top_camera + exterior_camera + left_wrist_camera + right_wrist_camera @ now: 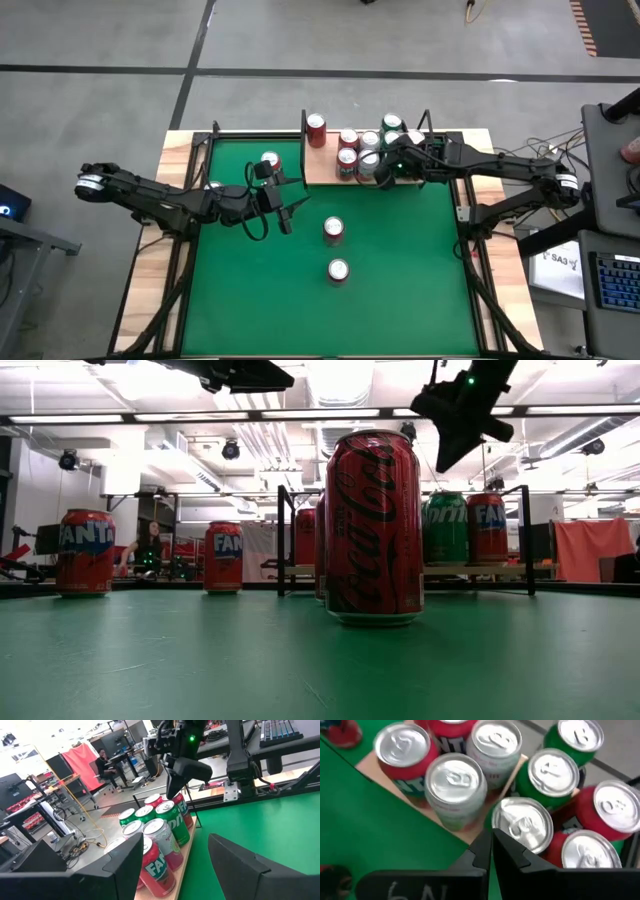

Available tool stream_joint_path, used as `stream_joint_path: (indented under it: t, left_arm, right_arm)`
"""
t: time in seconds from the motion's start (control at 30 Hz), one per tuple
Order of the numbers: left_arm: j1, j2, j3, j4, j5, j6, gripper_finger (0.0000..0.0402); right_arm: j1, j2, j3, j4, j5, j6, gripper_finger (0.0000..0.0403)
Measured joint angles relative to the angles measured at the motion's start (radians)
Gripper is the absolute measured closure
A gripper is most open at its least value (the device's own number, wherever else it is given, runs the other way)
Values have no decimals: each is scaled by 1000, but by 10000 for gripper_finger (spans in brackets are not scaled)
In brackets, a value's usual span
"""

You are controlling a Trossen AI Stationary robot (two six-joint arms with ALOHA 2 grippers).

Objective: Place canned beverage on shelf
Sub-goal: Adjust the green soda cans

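The shelf [322,166], a tan board with black uprights, stands at the table's far edge and carries several cans [369,150], red, green and silver-topped [455,785]. My right gripper [384,179] is shut and hangs slanting down just above the cans at the shelf's front right [492,852], clear of them in the low view [452,452]. My left gripper [289,213] is open and level, left of the table's middle, pointing toward the shelf [175,870] with nothing between its fingers. Four cans stand upright on the green felt: a Coca-Cola can [375,525], another [333,230] and two Fanta cans [270,160].
The shelf's black uprights [283,540] rise at its ends. Wooden borders and black frame bars [190,150] run along the table's sides. Free green felt [400,260] lies on the near right. A person sits in the room beyond the table [150,550].
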Motion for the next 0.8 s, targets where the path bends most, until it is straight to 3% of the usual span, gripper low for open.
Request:
stream_joint_path:
  t: [0.13, 0.47, 0.8]
  left_arm:
    - [0, 0, 0, -1, 0, 4, 194]
    - [0, 0, 0, 1, 0, 8, 194]
    - [0, 0, 0, 6, 0, 8, 194]
  right_arm:
    - [0, 6, -35, -9, 62, 57, 394]
    - [2, 43, -100, 99, 76, 93, 394]
    - [2, 33, -97, 94, 65, 102, 394]
